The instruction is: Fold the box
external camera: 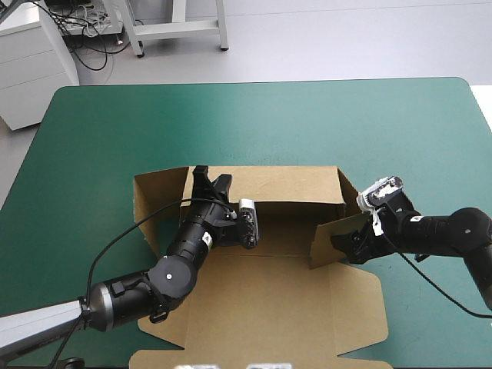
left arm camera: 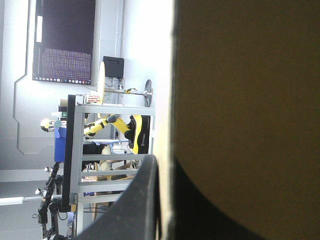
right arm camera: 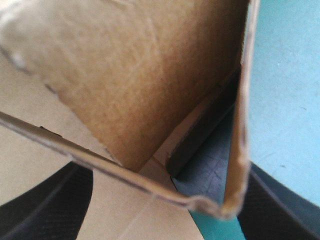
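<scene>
The table's teal-green cover [external camera: 254, 115] fills the high view, and the brown box [external camera: 284, 234] lies on it from the centre down toward 6 o'clock. It is partly raised. The lid panel [external camera: 261, 307] lies flat at the box's 6 o'clock. The back wall [external camera: 292, 184] stands up along its 12 o'clock edge. A side flap [external camera: 157, 201] lies spread at 9 o'clock, and the opposite side flap [external camera: 334, 240] is tilted up at 3 o'clock.

The left gripper [external camera: 212, 183] sits at the box's 10 o'clock, at the left end of the back wall. Its wrist view shows one black finger [left arm camera: 135, 200] pressed almost against the board's edge, with the wall filling the other side. The gripper is clenched on the box, the sheet between its fingers.

The right gripper [external camera: 350, 244] is at 3 o'clock, right at the tilted flap. In its wrist view the black fingers [right arm camera: 45, 205] stand wide apart — released, not pinching. A folded corner of board [right arm camera: 227, 200] rises between them and covers their tips, with bare cover beside it.
</scene>
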Controlling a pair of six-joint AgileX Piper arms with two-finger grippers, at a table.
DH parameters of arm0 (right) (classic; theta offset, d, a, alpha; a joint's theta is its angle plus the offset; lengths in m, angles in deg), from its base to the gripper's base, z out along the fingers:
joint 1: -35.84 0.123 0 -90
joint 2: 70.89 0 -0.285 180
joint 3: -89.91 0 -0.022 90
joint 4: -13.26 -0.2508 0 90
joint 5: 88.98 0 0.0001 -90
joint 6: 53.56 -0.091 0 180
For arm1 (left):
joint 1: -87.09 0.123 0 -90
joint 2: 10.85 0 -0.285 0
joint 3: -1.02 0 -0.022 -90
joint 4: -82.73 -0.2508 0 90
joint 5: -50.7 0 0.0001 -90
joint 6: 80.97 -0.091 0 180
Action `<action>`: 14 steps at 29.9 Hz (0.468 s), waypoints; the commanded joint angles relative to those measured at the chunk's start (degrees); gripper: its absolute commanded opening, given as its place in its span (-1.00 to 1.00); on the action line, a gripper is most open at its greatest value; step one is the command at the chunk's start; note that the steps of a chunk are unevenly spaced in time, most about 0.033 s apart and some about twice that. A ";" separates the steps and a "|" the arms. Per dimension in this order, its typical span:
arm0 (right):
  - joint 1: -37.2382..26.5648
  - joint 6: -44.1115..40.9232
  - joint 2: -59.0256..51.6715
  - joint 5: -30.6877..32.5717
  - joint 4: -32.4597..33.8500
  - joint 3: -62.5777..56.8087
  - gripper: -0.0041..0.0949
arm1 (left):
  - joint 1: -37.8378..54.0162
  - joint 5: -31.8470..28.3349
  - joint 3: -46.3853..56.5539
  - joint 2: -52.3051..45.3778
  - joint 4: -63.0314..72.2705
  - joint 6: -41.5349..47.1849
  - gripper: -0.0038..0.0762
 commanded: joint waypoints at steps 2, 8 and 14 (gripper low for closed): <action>-0.12 5.05 -0.89 -1.46 -8.14 1.39 0.48 | -0.38 1.88 -1.66 -1.51 -4.62 1.32 -0.98; 4.10 6.59 -0.77 -4.58 -9.22 1.39 0.48 | -0.38 1.47 -1.66 -1.51 -4.62 1.32 -0.98; 11.26 3.87 -0.77 -15.38 -4.70 1.39 0.48 | -0.38 1.47 -1.66 -1.51 -4.40 1.32 -0.98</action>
